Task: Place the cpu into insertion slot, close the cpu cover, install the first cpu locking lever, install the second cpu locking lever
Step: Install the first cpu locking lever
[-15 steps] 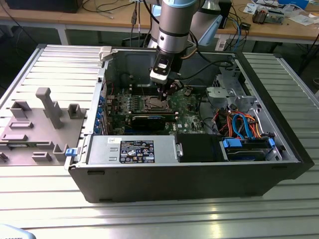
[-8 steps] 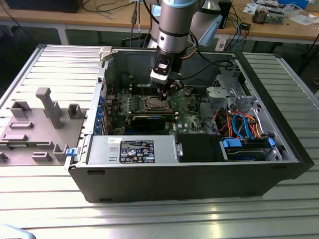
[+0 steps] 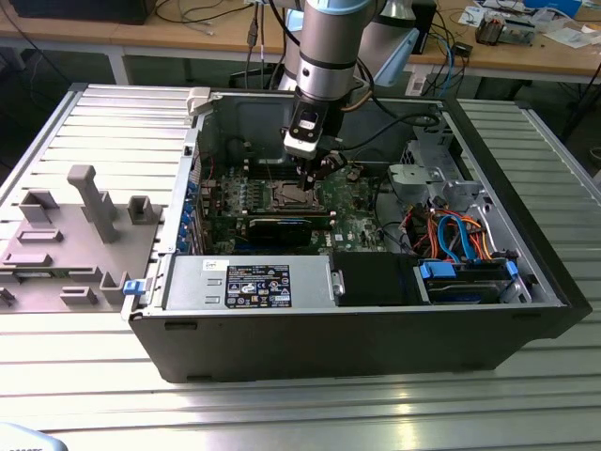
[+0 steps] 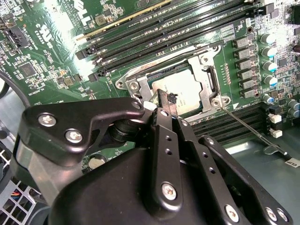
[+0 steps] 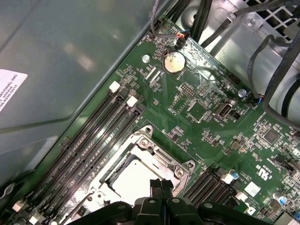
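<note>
— Which step is being worked on at this moment?

— By judgement, the first lever. The cpu (image 4: 186, 87) is already lying in the insertion slot (image 4: 132, 85) on the green motherboard (image 4: 56, 61). Its pale top is being seen through the open middle of the cpu cover (image 4: 206, 75), which appears to be lying flat around it.

— And how is the hand being held?

— The hand (image 4: 166, 99) is being held just above one side of the slot, over the edge of the cpu. Its two fingertips are being pressed together, and nothing is being gripped between them. In the exterior view the arm (image 3: 329, 47) is reaching down into the open computer case (image 3: 282, 348), which is standing on the ribbed metal bench (image 3: 282, 413).

— Where is the lever being seen?

— In the second wrist view a thin locking lever (image 4: 253, 130) is running away from one corner of the slot, across the black memory slots (image 4: 243, 123) on that side. It seems not to be hooked down, though this cannot be told for sure. The hand is apart from it.

— What is being called for by the next move?

— As a judgement only: the closed fingertips are needing to be set squarely on this thin rod, so that it can be pressed down and aside under its catch. The rod is narrow, so slipping off onto the board is being risked.
</note>
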